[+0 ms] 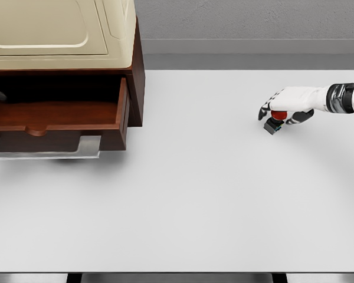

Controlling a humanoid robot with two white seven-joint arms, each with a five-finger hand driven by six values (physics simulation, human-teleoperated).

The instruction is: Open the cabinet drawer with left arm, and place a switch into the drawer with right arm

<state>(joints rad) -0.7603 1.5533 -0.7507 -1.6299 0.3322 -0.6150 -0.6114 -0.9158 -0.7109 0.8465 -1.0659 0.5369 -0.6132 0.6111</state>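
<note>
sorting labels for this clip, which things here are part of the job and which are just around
Part of the job:
- switch, red button on dark base, under the right hand
- drawer, pulled open
- cabinet holding the drawer

Just around:
- cream appliance on top of the cabinet
- white table

The left hand cannot be made out.

Cabinet (65, 35) cut off left, switch (275, 121) partly hidden
</note>
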